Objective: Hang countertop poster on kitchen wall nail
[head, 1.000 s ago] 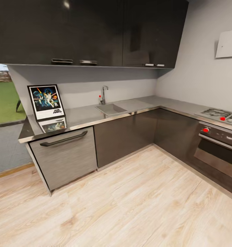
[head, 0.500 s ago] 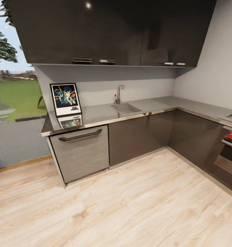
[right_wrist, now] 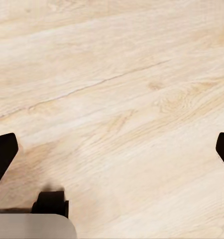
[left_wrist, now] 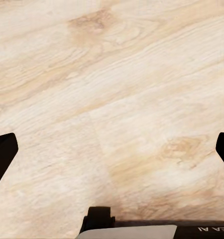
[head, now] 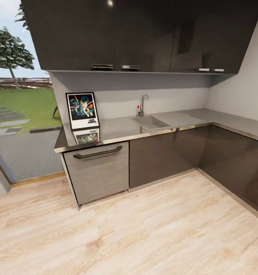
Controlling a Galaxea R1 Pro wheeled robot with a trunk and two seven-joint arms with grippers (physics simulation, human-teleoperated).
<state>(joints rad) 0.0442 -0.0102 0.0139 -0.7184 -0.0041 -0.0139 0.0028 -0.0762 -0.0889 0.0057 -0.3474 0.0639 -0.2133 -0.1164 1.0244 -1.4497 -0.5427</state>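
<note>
The poster (head: 83, 110) stands upright against the wall at the left end of the kitchen countertop (head: 121, 129), its fainter mirror image lying in the glossy top just in front. A sink basin (head: 150, 122) and chrome tap (head: 143, 104) sit further right along the slab. No wall nail can be made out on the pale grey wall. My left gripper (left_wrist: 112, 149) hangs over the wood plank floor, open, with its dark fingertips (left_wrist: 2, 154) at the frame edges. My right gripper (right_wrist: 112, 152) is likewise open above bare floor, with nothing between its fingertips (right_wrist: 3, 154).
Dark upper cabinets (head: 136, 34) overhang the counter. A grey dishwasher front (head: 98, 172) with a black handle sits under the poster. The counter turns a corner along the right wall (head: 243, 126). A glass opening to a lawn (head: 22, 114) is at left. Wood floor (head: 144, 229) spreads in front.
The whole head view has swung left: the counter, poster and sink have slid rightward in the picture, the hob and oven have left the frame, and more of the garden shows.
</note>
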